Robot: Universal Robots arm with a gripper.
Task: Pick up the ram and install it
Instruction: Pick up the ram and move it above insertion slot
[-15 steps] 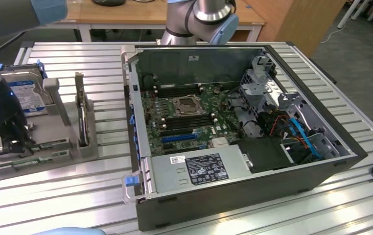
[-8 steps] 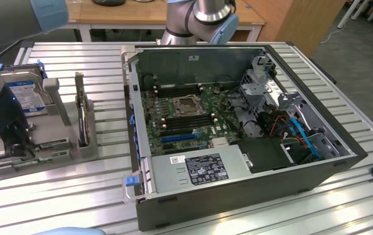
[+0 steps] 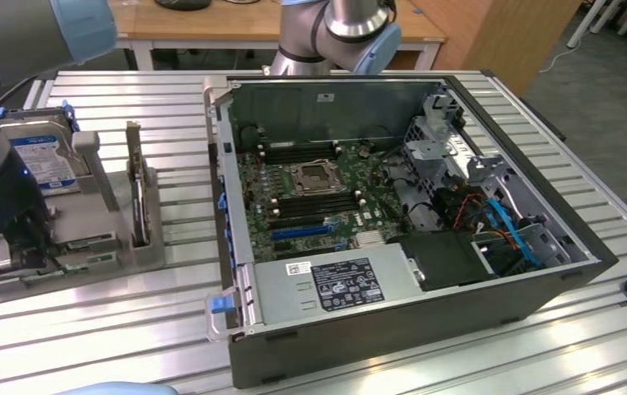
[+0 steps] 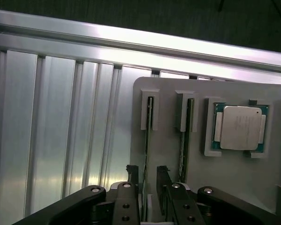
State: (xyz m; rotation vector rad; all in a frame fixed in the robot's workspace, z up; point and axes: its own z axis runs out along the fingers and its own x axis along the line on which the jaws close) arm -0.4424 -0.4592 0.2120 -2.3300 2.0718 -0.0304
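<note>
Two rams stand on edge in slots of a grey holder tray (image 4: 168,154). The one ram (image 4: 148,126) runs between my two fingertips. The other ram (image 4: 184,136) sits one slot over, toward the silver CPU chip (image 4: 240,127). My gripper (image 4: 147,174) is open, one finger (image 4: 132,176) on each side of the first ram, with a small gap showing on both sides. In the exterior view my gripper (image 3: 28,247) is low over the front of the tray (image 3: 99,218), at the exterior view's left.
The tray also carries a hard drive (image 3: 44,160) and an upright expansion card (image 3: 135,181). The open computer case (image 3: 401,206) lies to the exterior view's right, its motherboard with the CPU socket (image 3: 316,175) and dark memory slots (image 3: 291,206) facing up. The table is ribbed aluminium (image 4: 47,140).
</note>
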